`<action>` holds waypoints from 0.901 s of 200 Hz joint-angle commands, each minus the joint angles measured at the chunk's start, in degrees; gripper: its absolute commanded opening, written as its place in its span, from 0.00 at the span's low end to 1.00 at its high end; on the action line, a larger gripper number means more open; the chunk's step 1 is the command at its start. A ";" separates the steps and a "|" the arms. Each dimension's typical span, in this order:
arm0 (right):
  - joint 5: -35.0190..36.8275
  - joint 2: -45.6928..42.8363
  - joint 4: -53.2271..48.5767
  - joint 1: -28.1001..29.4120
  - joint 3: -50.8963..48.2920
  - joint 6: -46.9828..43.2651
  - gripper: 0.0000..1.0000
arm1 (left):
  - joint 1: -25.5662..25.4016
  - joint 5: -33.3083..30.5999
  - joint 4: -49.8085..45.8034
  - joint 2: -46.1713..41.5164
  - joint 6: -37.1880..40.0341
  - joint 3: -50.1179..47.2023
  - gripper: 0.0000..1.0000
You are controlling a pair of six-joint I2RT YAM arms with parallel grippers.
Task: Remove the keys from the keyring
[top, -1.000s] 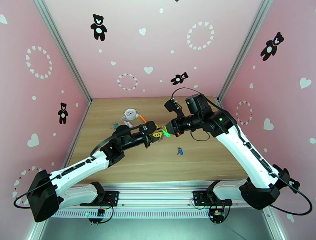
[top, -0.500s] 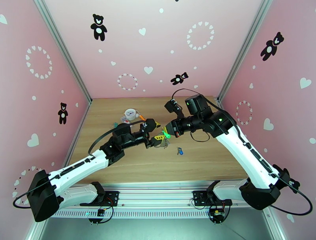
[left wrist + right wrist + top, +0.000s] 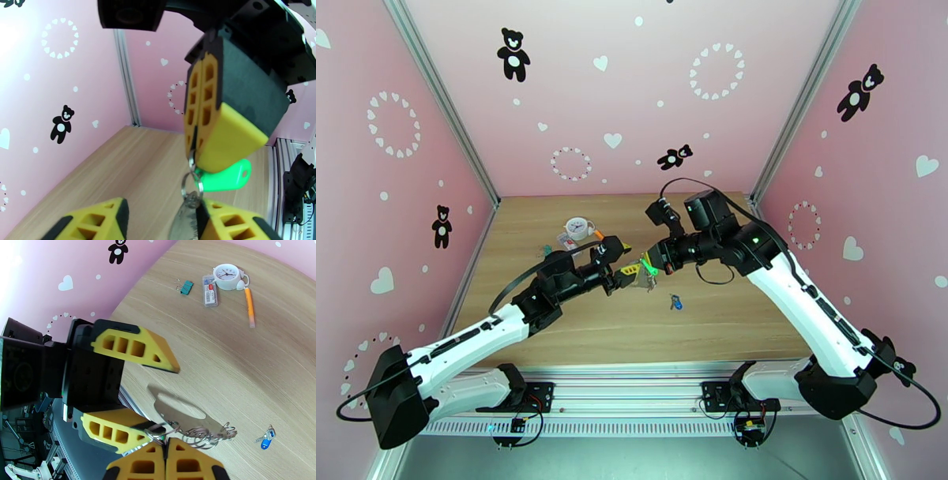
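Right wrist: right gripper (image 3: 166,442) pinching keyring (image 3: 211,424); left gripper (image 3: 166,398) jaws apart, keyring between; blue-tagged key (image 3: 267,438) on table (image 3: 237,358) at keyring's 3 o'clock.

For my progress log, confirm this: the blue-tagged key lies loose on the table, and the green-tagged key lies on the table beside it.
Wrong on the green one. The left wrist view shows the green-tagged key hanging in the air from the keyring that the right gripper pinches shut, not lying on the table. The blue-tagged key does lie loose on the table.
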 commanded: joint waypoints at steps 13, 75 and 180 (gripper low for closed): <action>0.20 0.05 -0.36 0.65 -0.33 0.51 0.00 | -0.36 1.06 0.30 0.08 2.90 0.96 0.50; -0.67 -0.17 0.05 1.13 -0.35 0.95 0.00 | -0.41 5.17 -1.12 3.01 4.48 5.47 0.48; -1.12 -1.31 0.66 1.17 -0.46 0.27 0.00 | -0.36 11.36 -5.10 6.38 8.23 7.63 0.35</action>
